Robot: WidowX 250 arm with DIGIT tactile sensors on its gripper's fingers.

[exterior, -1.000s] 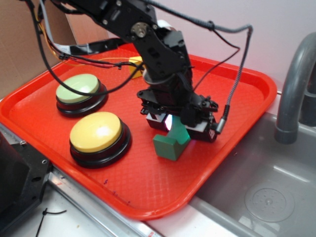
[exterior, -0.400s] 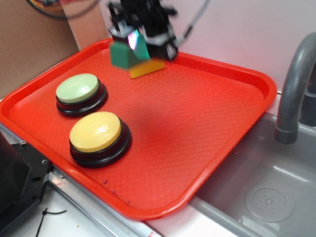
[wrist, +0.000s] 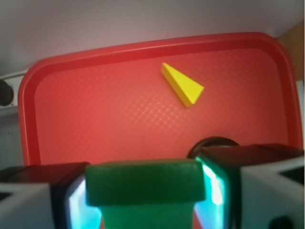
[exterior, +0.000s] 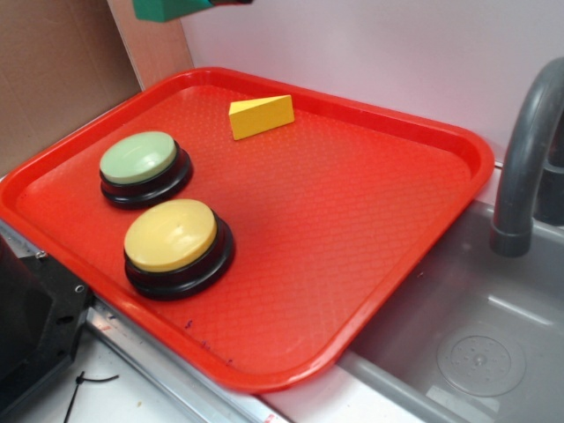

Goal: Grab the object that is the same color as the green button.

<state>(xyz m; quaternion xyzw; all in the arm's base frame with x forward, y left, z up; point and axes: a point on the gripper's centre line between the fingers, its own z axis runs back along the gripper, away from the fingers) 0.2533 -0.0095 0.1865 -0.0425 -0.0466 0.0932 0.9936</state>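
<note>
Hanging way up at the top edge of the exterior view, the green block (exterior: 167, 9) is clear of the tray (exterior: 370, 264), w/ only its lower part in shot. Wrist cam shows the gripper (wrist: 147, 191) clamped on it, jaws pressing both sides of the block (wrist: 145, 183), high above the tray floor. Green button (exterior: 138, 159) sits on the tray's left part, yellow button (exterior: 172, 233) just in front of it, yellow wedge (exterior: 261, 115) near the back rim. Judging by that, the grab looks done: right color match, obj lifted, nothing obvious left except keeping hold.
</note>
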